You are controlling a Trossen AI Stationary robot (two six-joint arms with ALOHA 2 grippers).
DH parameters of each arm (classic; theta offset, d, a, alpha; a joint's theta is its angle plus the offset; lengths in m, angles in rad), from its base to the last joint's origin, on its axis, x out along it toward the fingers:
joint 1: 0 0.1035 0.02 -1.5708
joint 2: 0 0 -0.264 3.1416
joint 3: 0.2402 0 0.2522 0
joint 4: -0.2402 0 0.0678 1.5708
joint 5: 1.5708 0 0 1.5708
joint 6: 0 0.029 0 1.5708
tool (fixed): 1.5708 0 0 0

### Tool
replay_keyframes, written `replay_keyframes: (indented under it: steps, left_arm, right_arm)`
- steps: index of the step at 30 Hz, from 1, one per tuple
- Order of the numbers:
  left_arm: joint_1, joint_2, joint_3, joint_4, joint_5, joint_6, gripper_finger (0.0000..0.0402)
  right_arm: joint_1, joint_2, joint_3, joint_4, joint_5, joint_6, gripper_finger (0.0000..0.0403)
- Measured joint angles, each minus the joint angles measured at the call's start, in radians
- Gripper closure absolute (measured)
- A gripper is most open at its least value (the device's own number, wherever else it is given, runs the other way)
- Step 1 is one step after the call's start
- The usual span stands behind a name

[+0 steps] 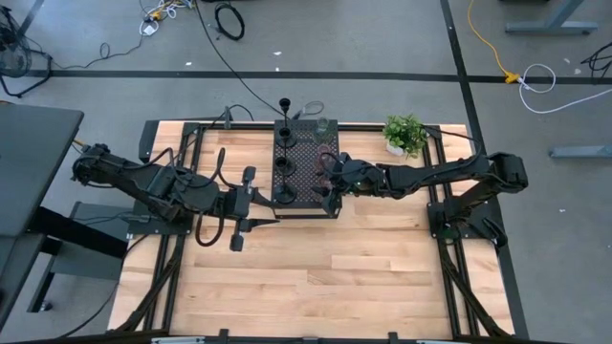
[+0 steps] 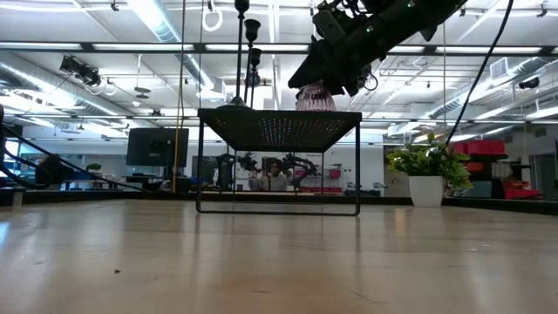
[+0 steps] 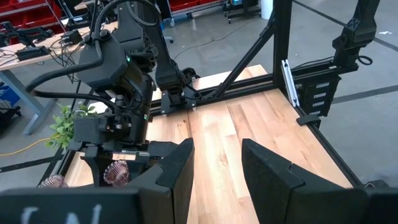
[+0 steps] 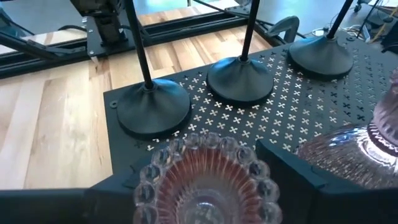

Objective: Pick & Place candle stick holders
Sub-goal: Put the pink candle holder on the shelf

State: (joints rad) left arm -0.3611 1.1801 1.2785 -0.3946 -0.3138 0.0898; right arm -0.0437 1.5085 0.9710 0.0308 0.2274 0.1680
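A black perforated block [image 1: 306, 205] stands at the table's middle far side. Three black thin-stemmed holders [image 4: 152, 106] [image 4: 239, 78] [image 4: 320, 53] stand by their round bases in a row along its left side. My right gripper [image 1: 332, 186] is over the block's right side, around a reddish-brown dome holder [image 4: 202, 183]. A second reddish-brown holder [image 4: 373, 146] sits on the block just beyond it. My left gripper [image 1: 253, 205] hangs open and empty by the block's left side. My right gripper has the reddish-brown holder's beaded rim [image 4: 144, 180] between its two fingers, one on each side. The fingers come slanting down from the table's right. The holder is upright, and in the low view its bottom [image 2: 316, 106] is at the block's top.
A small green potted plant [image 1: 404, 134] stands at the far right of the table. The block is raised on thin legs [image 2: 200, 166]. Bare wooden tabletop [image 1: 316, 277] lies toward the near edge. Black frame rails [image 1: 449, 277] run along both table sides.
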Motion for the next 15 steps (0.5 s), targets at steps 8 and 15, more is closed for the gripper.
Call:
replay_keyframes:
  steps: [8,15]
  left_arm:
    - [0.0,0.0,0.0,0.0,0.0,-0.002,0.0264]
    - [0.0,0.0,0.0,0.0,0.0,-0.002,0.0264]
  right_arm:
    - [0.0,0.0,0.0,0.014,0.0,-0.019,0.0173]
    - [0.0,0.0,0.0,0.053,-0.001,-0.046,0.0167]
